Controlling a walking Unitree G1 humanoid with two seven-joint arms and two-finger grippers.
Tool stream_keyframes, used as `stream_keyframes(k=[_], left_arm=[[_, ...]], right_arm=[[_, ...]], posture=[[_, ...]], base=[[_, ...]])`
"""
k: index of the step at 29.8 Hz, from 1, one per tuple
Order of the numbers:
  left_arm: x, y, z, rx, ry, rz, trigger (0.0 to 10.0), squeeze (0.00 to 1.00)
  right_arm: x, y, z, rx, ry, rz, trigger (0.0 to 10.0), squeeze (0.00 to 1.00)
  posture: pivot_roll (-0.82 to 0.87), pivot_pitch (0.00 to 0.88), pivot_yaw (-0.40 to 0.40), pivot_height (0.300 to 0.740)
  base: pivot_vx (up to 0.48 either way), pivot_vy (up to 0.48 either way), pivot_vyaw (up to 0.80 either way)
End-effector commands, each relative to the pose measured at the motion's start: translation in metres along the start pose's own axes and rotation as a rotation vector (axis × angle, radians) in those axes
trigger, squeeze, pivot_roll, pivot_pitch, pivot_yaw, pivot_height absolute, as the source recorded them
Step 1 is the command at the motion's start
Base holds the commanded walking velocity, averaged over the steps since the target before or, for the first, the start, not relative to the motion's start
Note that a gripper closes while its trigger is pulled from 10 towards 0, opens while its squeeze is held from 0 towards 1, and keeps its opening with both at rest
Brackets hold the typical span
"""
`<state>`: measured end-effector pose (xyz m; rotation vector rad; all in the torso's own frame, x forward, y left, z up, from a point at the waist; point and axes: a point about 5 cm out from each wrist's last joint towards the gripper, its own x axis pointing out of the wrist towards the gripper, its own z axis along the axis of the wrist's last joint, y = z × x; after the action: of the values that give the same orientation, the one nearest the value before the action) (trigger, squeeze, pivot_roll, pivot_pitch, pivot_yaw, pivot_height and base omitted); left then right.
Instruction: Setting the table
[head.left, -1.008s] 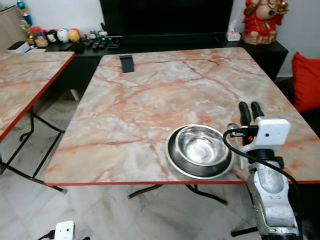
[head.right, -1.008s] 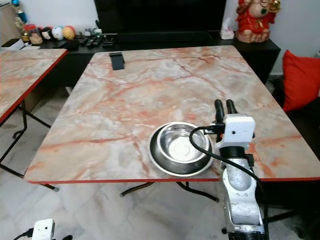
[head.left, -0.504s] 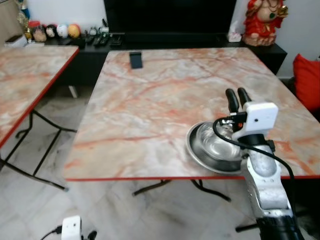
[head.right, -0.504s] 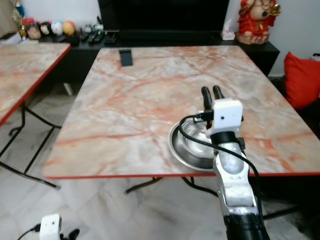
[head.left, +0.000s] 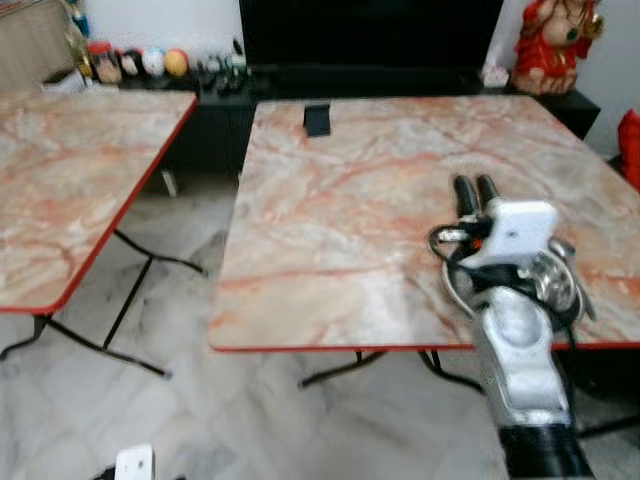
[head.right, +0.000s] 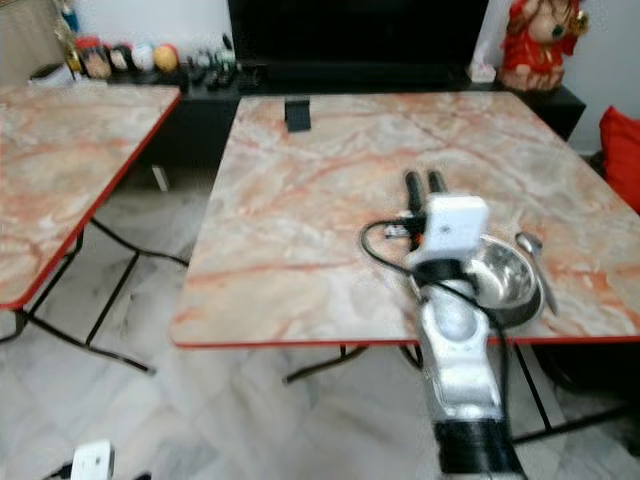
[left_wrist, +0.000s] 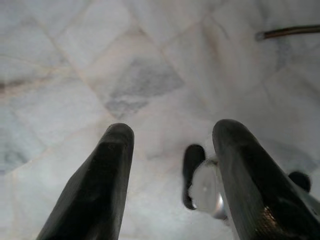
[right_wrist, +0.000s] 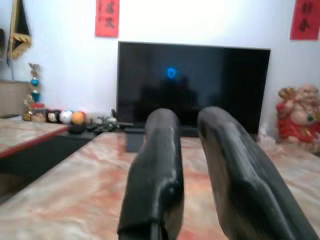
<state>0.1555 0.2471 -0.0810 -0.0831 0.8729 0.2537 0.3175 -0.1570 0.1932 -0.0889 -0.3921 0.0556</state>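
Bowl (head.right: 497, 275) — near table (head.right: 300, 200) edge

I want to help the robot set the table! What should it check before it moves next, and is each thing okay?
1. Bowl sits fully on the table: ok, though near the front edge.
2. Spoon lies beside the bowl: ok.
3. Right hand holds nothing: ok.
4. Right hand raised above the tabletop: ok.
5. Left hand open, hanging over the floor: ok.
6. Bowl is empty inside: cannot tell, arm blocks it.

silver arm (head.left: 518, 360); white wrist box; black cable
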Motion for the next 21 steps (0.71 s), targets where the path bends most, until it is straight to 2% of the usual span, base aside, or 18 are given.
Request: stream_keyframes(k=[1, 9, 21], left_arm=[[0.001, -0.014, -0.002, 0.004, 0.005, -0.015, 10.0, 0.0], [0.002, -0.021, 0.0, -0.006, -0.001, -0.022, 10.0, 0.0], [0.004, -0.016, 0.009, 0.001, -0.044, -0.015, 10.0, 0.0]], right_arm=[[0.002, -0.014, -0.001, -0.007, 0.012, -0.054, 10.0, 0.0], [0.006, -0.011, 0.004, 0.005, -0.003, -0.049, 10.0, 0.0], [0.007, -0.006, 0.001, 0.03, 0.009, -0.049, 10.0, 0.0]], posture=[[-0.11, 0.0, 0.016, 0.707], [-0.14, 0.0, 0.025, 0.707], [-0.14, 0.0, 0.041, 0.707]], base=[[0.0, 0.334, 0.0], [0.0, 0.335, 0.0], [0.0, 0.334, 0.0]])
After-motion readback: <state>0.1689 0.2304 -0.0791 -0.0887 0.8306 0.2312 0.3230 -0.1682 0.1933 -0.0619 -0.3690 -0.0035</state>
